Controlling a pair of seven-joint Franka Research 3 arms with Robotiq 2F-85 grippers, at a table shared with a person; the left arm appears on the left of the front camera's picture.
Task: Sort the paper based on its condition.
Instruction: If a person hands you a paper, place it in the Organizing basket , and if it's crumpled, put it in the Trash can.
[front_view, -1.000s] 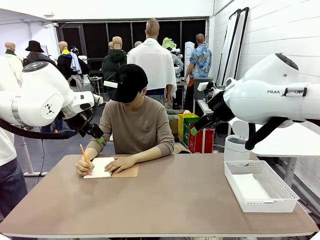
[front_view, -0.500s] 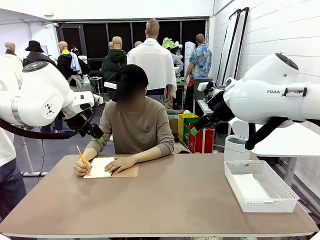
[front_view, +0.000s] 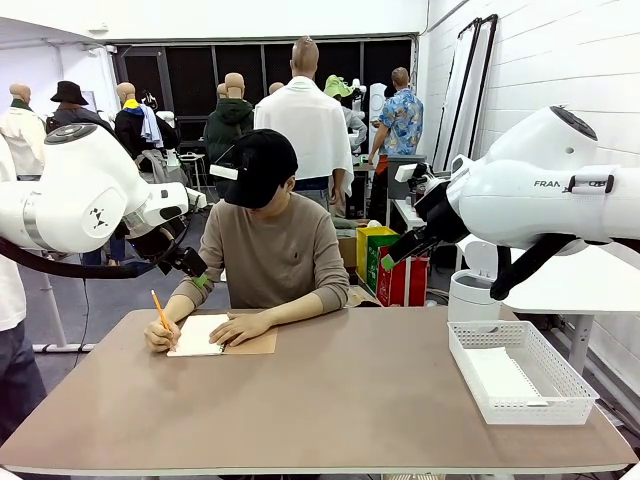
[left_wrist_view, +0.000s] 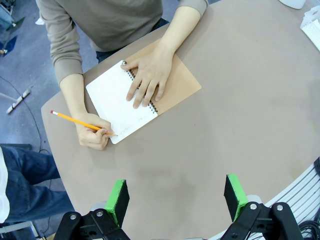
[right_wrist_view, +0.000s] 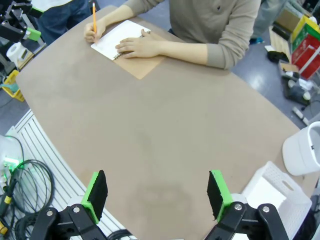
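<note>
Left gripper and right gripper gape empty; I'd wait while the person at eleven o'clock writes.

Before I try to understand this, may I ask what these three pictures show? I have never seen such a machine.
Two white robot arms share a brown table with a person. The front picture comes from a fixed camera between the arms, looking across at the person. The other two come from a camera on each arm's wrist, looking down past its own claw. These are the left gripper and the right gripper, both open and holding nothing above the table. With one hand the person holds a pencil to an open notebook; the other hand lies flat on it. On the robot's right stands a white basket with a white sheet inside.
</note>
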